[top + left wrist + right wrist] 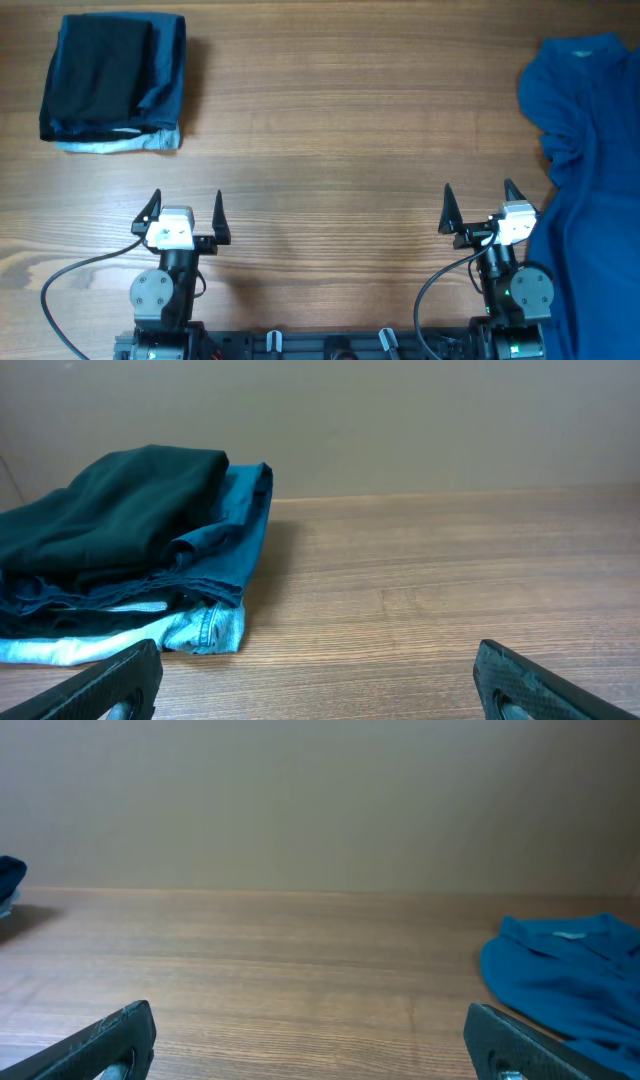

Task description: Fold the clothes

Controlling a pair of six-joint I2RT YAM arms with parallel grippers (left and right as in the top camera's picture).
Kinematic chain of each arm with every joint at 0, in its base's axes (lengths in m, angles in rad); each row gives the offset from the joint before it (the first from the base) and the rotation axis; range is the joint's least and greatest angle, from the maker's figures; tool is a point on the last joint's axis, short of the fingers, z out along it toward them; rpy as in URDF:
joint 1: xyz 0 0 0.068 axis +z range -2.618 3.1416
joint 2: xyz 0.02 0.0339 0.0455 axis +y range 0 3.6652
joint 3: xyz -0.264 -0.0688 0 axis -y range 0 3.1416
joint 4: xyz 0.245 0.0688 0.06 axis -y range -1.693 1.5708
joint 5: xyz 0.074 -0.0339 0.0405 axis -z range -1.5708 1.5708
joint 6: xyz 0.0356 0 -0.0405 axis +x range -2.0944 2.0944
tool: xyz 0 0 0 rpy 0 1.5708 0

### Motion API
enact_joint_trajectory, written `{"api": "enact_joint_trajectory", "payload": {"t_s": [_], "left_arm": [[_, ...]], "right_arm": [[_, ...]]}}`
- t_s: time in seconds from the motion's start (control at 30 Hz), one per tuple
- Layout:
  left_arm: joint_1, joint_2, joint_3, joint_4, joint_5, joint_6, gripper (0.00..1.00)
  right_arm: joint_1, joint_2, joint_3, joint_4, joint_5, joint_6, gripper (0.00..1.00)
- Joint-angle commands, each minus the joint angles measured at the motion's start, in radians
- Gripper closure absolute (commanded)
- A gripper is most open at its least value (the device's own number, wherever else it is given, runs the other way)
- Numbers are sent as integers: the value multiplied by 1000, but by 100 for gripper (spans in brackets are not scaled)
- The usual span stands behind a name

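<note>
The clothes, a medium-blue polo shirt [592, 170], lie crumpled along the table's right edge, running off the frame; the right wrist view shows part of the shirt [565, 975] at its right side. My right gripper [478, 208] stands open near the front edge, just left of the shirt, with nothing between its fingers [500, 1040]. Over at the front left my left gripper [187, 207] is open and empty too, its fingers [510, 680] spread wide over bare wood.
A folded stack of dark garments [113, 82] with a pale blue edge lies at the back left corner, also seen in the left wrist view as the dark stack [130, 550]. Both arm bases and cables sit at the wooden table's [330, 130] front edge.
</note>
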Motion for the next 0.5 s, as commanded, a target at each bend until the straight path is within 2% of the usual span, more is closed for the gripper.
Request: {"api": "enact_joint_trajectory", "payload": {"t_s": [0.0,0.07,0.2,0.33,0.47], "left_arm": [[-2,-3,-4,1,-13,11,0],[-2,-3,-4,1,-13,11,0],[-2,-3,-4,1,-13,11,0],[-2,-3,-4,1,-13,11,0],[-2,-3,-4,1,-13,11,0]], "right_arm": [[5,-2,-1,31,-21,48,0],[5,-2,6,56,-62,119,0],[5,-2,85,-11,-70,150,0],[5,16,260,-153,-68,144,0],[5,133,467,-259,-50,144,0]]}}
